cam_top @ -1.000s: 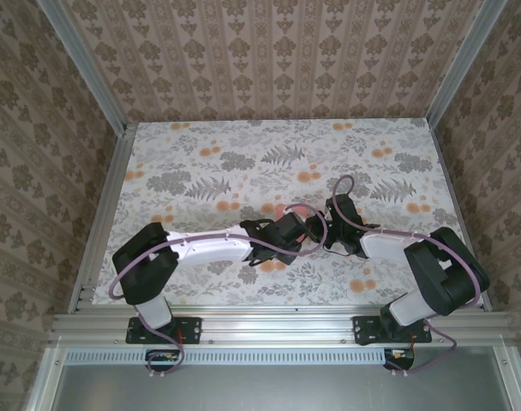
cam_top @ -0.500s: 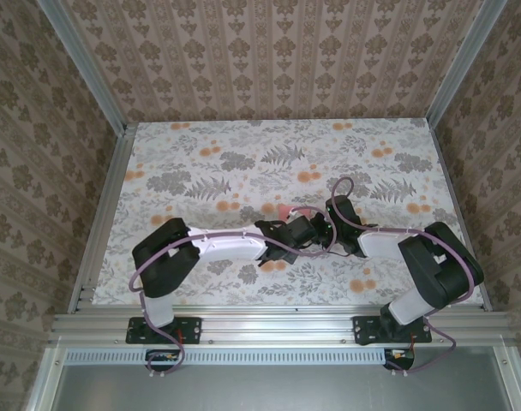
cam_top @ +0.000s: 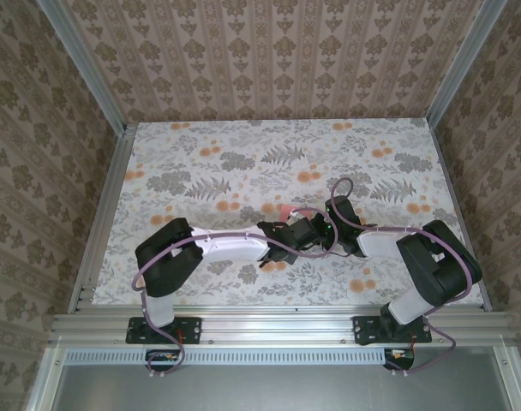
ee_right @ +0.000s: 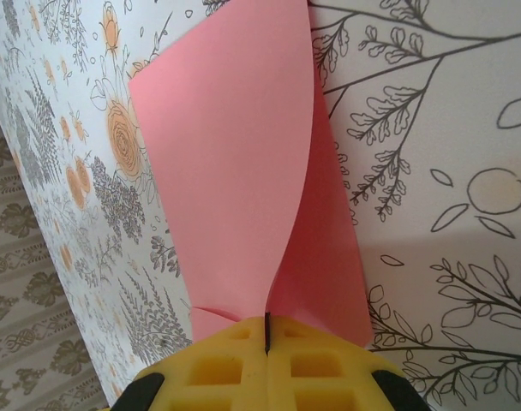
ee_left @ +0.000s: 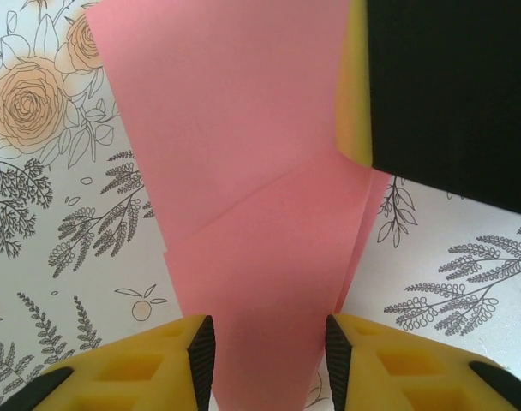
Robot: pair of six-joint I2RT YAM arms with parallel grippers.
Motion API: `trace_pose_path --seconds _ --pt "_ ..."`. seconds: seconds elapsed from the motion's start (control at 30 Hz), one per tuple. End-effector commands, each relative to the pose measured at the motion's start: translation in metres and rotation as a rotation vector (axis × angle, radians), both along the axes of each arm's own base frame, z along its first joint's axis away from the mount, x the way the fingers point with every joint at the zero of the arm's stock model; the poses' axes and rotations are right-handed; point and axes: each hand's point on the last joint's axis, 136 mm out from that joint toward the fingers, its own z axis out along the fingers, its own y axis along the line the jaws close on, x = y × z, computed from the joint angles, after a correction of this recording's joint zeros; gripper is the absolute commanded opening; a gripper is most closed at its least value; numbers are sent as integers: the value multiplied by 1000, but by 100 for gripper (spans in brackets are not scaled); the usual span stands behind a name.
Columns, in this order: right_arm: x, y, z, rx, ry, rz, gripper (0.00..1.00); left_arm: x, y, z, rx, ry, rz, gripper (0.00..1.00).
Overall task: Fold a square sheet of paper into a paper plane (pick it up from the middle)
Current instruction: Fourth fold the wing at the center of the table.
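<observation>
- Flower-printed table (cam_top: 243, 154): both arms lie across its near half and cover part of the middle.
- Left arm (cam_top: 226, 244) points toward 3 o'clock and right arm (cam_top: 389, 244) toward 9 o'clock. Their wrists overlap near the table's centre, so from above the fingers are hard to make out.
- Folded pink paper (ee_left: 243, 171): it lies near the table's centre. From above, a pink sliver shows at 11 o'clock of the wrists, and the rest is hidden under them. In the left wrist view it narrows from 12 to 6 o'clock with a slanting crease, and the frame cuts off its wide end.
- Right gripper (ee_right: 266, 330): clamped tight on the paper's edge at 6 o'clock. The sheet curls up toward 12 and is cut off there.
- Left gripper (ee_left: 269, 360): jaws apart, with the paper's narrow end between the yellow pads. I cannot tell whether they touch it.
</observation>
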Motion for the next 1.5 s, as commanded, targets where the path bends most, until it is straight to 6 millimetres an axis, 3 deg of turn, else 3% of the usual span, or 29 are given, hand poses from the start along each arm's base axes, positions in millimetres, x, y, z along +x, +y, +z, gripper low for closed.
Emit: trace_pose_path --seconds 0.0,0.3,0.73,1.23,1.4,1.47 --pt "17 15 28 81 -66 14 5 -11 0 2 10 4 -60 43" --pt "19 16 38 100 -78 11 5 -11 3 0 24 -2 -69 40" --pt "20 17 42 101 -84 11 5 -17 11 5 -13 -10 -93 47" --pt "21 19 47 120 -90 15 5 -13 8 -4 42 -17 -109 28" --pt "23 19 49 127 -94 13 5 -15 9 -3 31 -12 -111 26" --pt "22 20 50 130 -96 17 5 -15 9 -3 31 -11 -109 30"
